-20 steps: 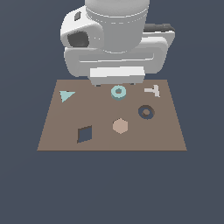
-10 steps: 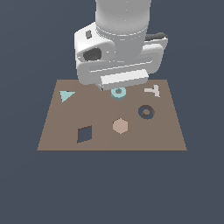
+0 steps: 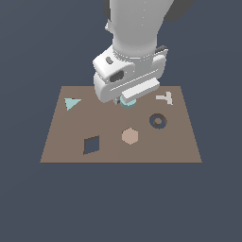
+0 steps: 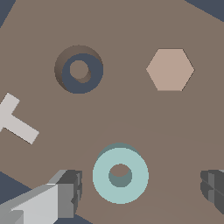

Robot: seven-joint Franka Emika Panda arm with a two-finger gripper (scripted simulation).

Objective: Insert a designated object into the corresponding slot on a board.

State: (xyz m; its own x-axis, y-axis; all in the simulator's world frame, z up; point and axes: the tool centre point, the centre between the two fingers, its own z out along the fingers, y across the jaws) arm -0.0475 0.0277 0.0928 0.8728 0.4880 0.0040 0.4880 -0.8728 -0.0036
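Note:
The light-teal ring lies flat on the brown board. In the exterior view only its edge shows under the arm's hand. My gripper is open, one finger on each side of the ring with clear gaps, not touching it. The slot is a dark navy ring-shaped recess with a brown centre, some way off from the ring; in the exterior view the slot sits toward the exterior view's right of the gripper.
On the board also lie a tan hexagon, a teal triangle, a pale T-shaped piece and a dark diamond-shaped hole. The arm's body hides the board's far middle.
The arm has come down and forward over the teal ring, so its hand now covers most of the ring in the exterior view.

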